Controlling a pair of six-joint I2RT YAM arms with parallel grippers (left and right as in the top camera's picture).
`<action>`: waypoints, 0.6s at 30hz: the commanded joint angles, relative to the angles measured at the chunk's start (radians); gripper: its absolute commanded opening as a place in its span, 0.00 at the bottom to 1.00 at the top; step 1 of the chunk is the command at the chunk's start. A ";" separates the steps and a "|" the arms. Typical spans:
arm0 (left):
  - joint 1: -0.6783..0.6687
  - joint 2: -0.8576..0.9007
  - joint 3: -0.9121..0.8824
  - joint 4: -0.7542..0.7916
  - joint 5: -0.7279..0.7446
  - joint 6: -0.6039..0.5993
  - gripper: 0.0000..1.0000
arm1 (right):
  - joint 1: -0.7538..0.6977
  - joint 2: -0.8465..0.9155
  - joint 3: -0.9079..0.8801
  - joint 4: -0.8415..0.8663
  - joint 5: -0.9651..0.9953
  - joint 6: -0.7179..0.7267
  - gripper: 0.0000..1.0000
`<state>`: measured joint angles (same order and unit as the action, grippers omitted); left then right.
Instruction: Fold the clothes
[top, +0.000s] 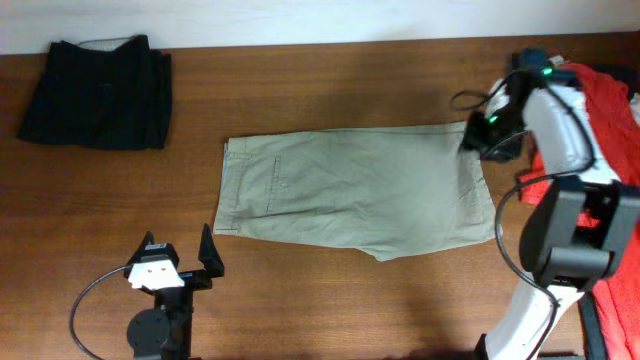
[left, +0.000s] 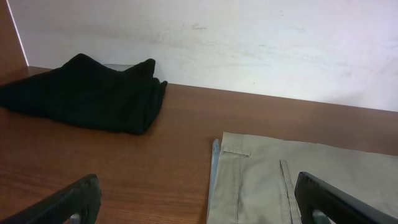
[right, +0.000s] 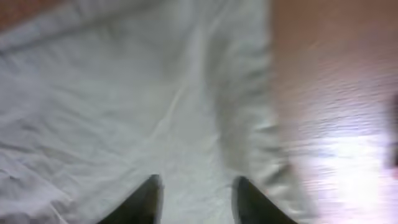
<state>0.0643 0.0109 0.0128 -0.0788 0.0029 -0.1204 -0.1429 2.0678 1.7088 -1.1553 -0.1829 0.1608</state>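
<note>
Fingers (right: 148, 198) apart, R gripper (right: 196, 202) over shorts (right: 124, 93)

The shorts (top: 360, 190) are seen in a plain khaki grey-green, with seams stitched in the same tone. The black garment (top: 98, 92) is shown in one solid, unpatterned shade. The red fabric (top: 612, 100) is too little exposed for any print to be made out. The table (top: 330, 300) is finished in reddish-brown wood grain. The wall (left: 249, 43) is painted off-white. The right arm (top: 565, 125) is cased in white and black, and green lights are lit on it.
</note>
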 joint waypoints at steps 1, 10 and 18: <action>0.004 -0.005 -0.004 -0.004 0.000 0.006 0.99 | 0.024 0.000 -0.102 0.037 0.000 -0.014 0.30; 0.004 -0.005 -0.004 -0.004 0.000 0.006 0.99 | 0.015 0.000 -0.248 0.105 0.278 0.083 0.28; 0.004 -0.005 -0.004 -0.004 0.000 0.006 0.99 | -0.039 0.000 -0.249 0.113 0.319 0.112 0.39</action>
<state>0.0643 0.0109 0.0128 -0.0788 0.0029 -0.1200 -0.1638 2.0678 1.4677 -1.0420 0.1013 0.2363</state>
